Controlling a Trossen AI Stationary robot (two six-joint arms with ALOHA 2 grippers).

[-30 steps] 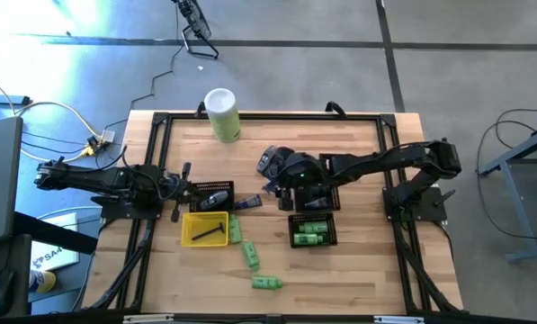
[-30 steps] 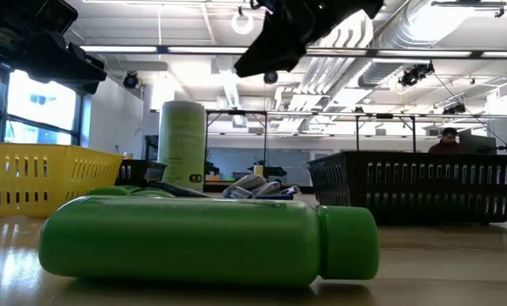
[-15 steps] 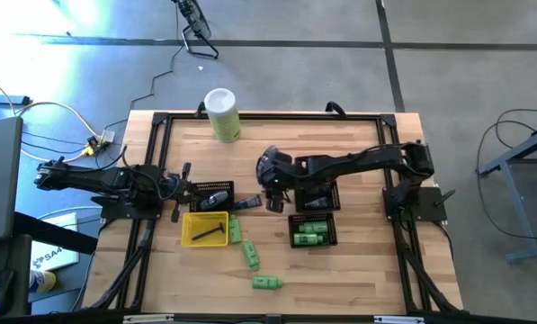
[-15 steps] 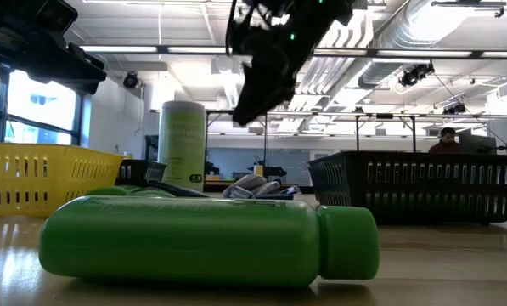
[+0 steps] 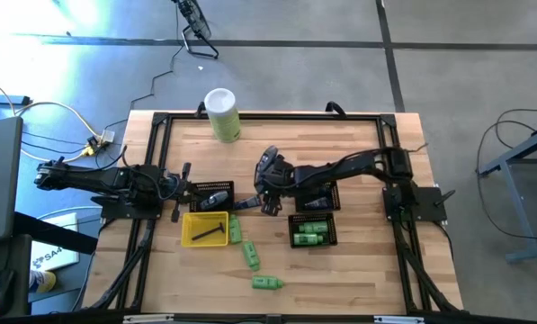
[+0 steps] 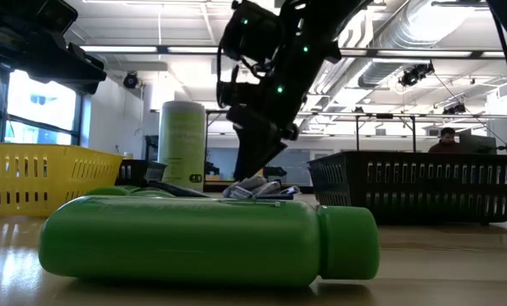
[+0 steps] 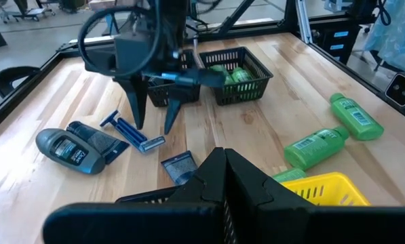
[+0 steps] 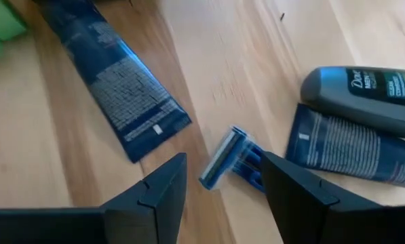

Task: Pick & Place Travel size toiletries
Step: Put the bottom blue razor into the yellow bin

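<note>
I'm hovering the right gripper (image 8: 219, 177), fingers spread and empty, over the blue razor (image 8: 230, 163) lying mid-table between two dark tubes. It's looking light, stiff and flat; I'd pinch across its handle. Left gripper (image 7: 224, 177) is waiting clenched at the left edge.

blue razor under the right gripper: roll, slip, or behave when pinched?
Razor lies flat on the wood between the open right gripper's fingers; probably won't roll. It looks thin and light, so it may skid or pivot if a finger touches first.

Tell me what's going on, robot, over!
Right gripper open, hovering over the blue razor. Left gripper shut, parked by the yellow basket. Dark tubes beside the razor, close.
</note>
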